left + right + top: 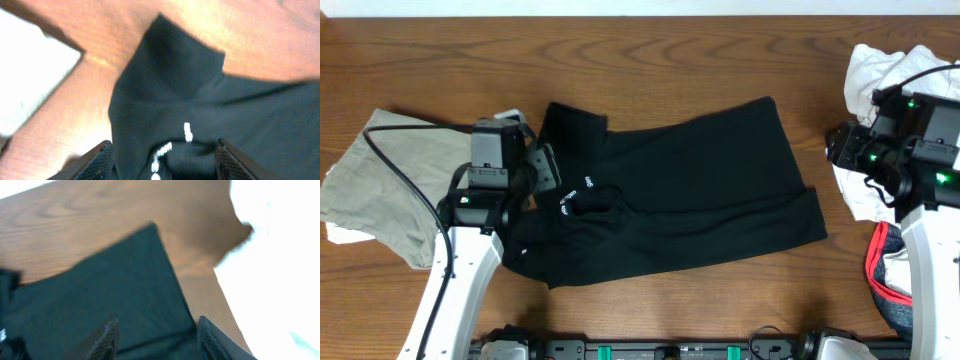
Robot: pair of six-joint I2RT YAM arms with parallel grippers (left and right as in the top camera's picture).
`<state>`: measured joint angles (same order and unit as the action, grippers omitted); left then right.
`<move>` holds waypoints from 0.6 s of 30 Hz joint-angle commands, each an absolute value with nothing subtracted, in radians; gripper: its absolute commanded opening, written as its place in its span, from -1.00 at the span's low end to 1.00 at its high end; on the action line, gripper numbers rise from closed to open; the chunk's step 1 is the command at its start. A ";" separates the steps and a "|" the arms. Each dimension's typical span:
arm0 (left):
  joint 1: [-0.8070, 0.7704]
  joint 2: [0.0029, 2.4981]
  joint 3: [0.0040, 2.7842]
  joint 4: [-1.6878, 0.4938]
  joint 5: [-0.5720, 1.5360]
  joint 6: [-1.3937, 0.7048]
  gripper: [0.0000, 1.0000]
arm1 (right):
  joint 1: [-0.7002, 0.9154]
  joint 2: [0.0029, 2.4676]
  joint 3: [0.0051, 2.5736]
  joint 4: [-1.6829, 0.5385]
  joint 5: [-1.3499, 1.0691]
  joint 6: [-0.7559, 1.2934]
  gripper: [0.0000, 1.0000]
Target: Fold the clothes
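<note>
A black short-sleeved shirt (690, 190) lies spread across the middle of the table, its left part folded over on itself, with white lettering (575, 195) showing. My left gripper (548, 168) is open at the shirt's left end. In the left wrist view its fingers (165, 167) straddle black fabric (170, 90) beside the white lettering (187, 132). My right gripper (835, 150) is open near the shirt's right edge. In the right wrist view its fingers (160, 342) hover over the shirt's corner (115, 290).
A khaki garment (380, 180) lies at the far left under the left arm's cable. A white garment (875, 70) is bunched at the right, bright in the right wrist view (280, 270). A red and grey garment (890, 285) lies at the front right.
</note>
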<state>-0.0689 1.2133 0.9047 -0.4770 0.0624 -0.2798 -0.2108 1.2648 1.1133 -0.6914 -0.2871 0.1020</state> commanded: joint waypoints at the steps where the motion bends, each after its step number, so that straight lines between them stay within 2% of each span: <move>1: -0.015 1.297 0.920 -0.416 0.130 -0.263 0.32 | -0.191 1.301 1.111 -0.668 -0.394 0.002 -0.03; 2: 0.002 1.331 0.929 -0.393 0.167 -0.263 0.33 | -0.187 1.319 1.111 -0.654 -0.394 0.002 -0.03; 5: 0.062 1.466 1.004 -0.359 0.283 -0.263 0.33 | -0.166 1.386 1.111 -0.614 -0.411 -0.006 0.19; 9: 0.098 1.688 1.192 -0.360 0.403 -0.229 0.33 | -0.133 1.470 1.111 -0.603 -0.450 -0.010 0.37; 18: 0.098 2.050 1.477 -0.350 0.420 -0.141 0.38 | -0.113 1.515 1.111 -0.624 -0.449 -0.017 0.40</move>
